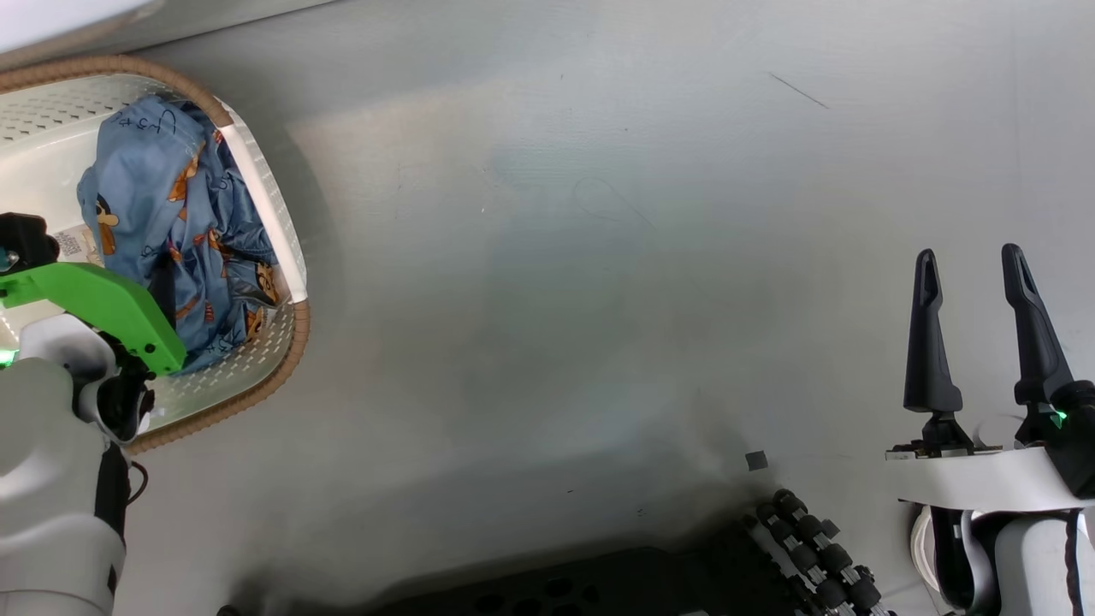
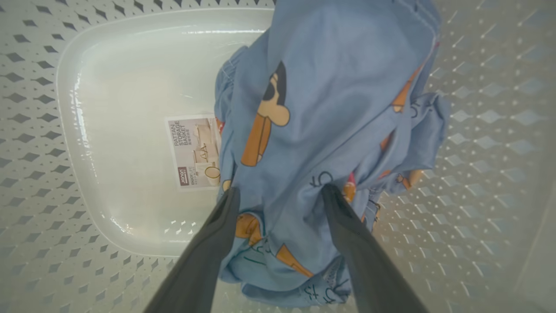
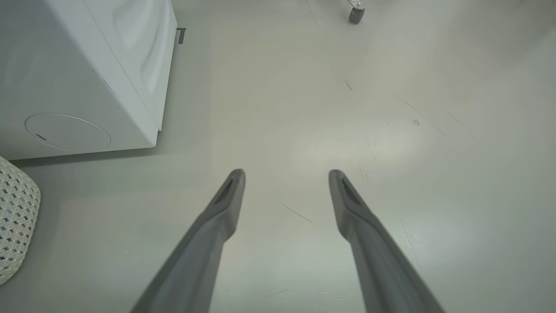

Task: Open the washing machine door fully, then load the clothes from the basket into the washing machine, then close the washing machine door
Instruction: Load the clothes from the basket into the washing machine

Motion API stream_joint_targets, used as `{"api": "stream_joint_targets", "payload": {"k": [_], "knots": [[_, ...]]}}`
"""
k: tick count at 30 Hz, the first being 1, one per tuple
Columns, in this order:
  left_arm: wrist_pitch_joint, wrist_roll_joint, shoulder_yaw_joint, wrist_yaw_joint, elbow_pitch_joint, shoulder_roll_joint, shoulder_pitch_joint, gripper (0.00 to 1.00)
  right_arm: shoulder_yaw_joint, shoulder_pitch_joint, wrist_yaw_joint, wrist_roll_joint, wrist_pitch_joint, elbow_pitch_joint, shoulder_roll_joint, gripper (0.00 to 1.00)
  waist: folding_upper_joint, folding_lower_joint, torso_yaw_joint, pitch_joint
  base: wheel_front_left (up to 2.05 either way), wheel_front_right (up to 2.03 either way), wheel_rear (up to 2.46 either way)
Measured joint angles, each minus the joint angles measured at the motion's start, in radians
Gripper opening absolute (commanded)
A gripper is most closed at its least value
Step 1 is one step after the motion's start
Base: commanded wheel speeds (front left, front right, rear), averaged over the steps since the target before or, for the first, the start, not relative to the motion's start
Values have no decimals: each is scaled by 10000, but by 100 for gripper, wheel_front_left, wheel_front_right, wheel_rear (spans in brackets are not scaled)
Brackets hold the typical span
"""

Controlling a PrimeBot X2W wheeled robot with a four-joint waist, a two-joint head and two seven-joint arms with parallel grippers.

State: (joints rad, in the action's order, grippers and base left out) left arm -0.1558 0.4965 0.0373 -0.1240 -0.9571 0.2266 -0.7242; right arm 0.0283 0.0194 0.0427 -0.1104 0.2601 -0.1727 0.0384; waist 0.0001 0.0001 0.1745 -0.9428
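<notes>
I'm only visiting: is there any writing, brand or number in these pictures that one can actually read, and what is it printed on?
"RATTAN STORAGE BASKET": on the paper label lying on the bottom of the basket, printed sideways in the left wrist view.
Dark brand patch and fine print on that same label: too small to read.
Dark scribbled characters printed on the blue clothes: creased and not legible as words.

One basket (image 1: 301, 329), one washer (image 3: 87, 74), one heap of clothes (image 1: 162, 214).
The basket, upper left of the head view, also holds one label (image 2: 195, 152); one caster (image 3: 356, 15) sits at the right wrist view's top; left gripper (image 2: 280, 193) and right gripper (image 1: 969, 255) have two fingers each; pieces in the heap can't be counted.
</notes>
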Motion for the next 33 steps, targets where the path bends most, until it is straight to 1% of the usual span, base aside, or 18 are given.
{"api": "stream_joint_targets", "payload": {"k": [9, 18, 28, 29, 30, 31, 32, 33], "knots": [[73, 207, 454, -2, -228, -364, -243, 100, -140, -292, 4, 79, 0, -174, -4, 100, 0, 0, -80, -8, 0, 0, 0], [94, 247, 767, -2, -483, -316, -369, 100, -232, -564, 6, 245, 0, -351, -8, 100, 0, -1, -158, -28, 0, 0, 0], [355, 334, 1072, -2, -704, -274, -564, 100, -326, -791, 17, 345, 2, -556, -15, 100, 0, -1, -264, -74, 0, 0, 0], [384, 334, 1116, -2, -713, -274, -584, 95, -337, -843, 33, 347, 0, -581, -15, 100, 0, -1, -275, -80, 0, 0, 0], [407, 334, 1181, -2, -725, -268, -594, 86, -347, -900, 56, 349, 0, -593, -17, 100, -1, -1, -286, -86, 0, 0, 0], [443, 334, 1243, -2, -738, -267, -595, 48, -351, -924, 77, 351, 2, -593, -17, 100, 0, -1, -296, -92, 0, 0, 0], [470, 334, 1273, -2, -750, -267, -596, 37, -349, -925, 79, 368, 2, -604, -17, 100, 0, -1, -305, -97, 0, 0, 0], [523, 334, 1290, -2, -769, -265, -598, 31, -349, -925, 79, 387, 0, -627, -17, 100, 0, -1, -314, -103, 0, 0, 0]]}}
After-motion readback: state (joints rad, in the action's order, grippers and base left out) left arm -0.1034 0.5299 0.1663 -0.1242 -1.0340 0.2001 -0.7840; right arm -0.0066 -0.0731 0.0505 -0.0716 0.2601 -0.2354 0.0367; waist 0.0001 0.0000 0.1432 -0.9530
